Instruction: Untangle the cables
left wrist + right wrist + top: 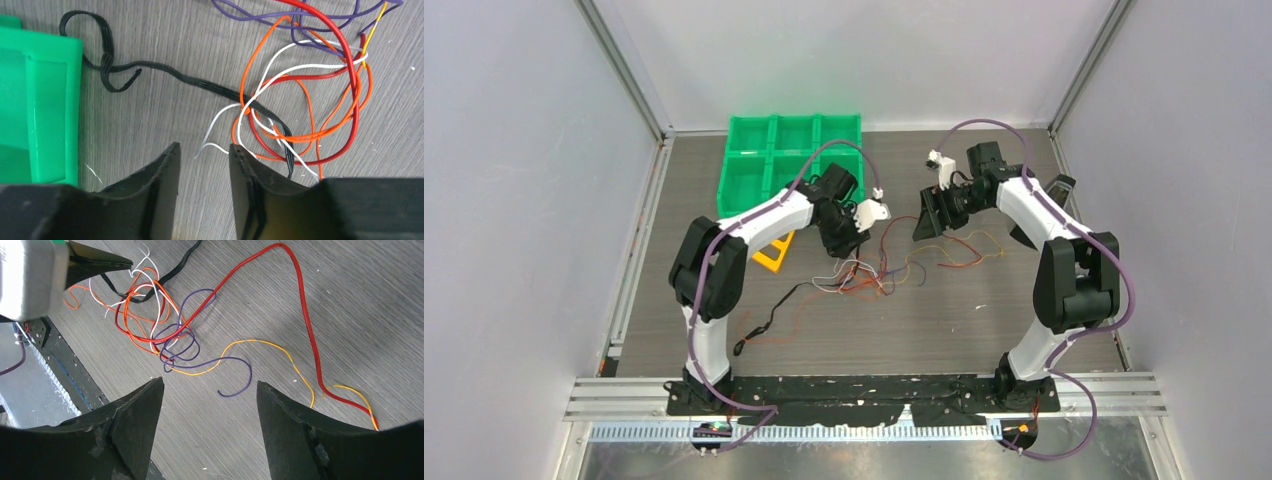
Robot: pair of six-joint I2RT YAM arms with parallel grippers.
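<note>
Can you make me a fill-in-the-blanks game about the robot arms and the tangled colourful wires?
1. The plastic bin with compartments at the far side of the table is coloured ____.
2. The left gripper and the right gripper both stand ____, holding nothing.
3. In the right wrist view, the thick wire arching tall out of the clump of tangled cables is ____.
4. In the left wrist view, the flat ribbed cable running toward the bin is ____.
Missing words: green, open, red, black.
</note>
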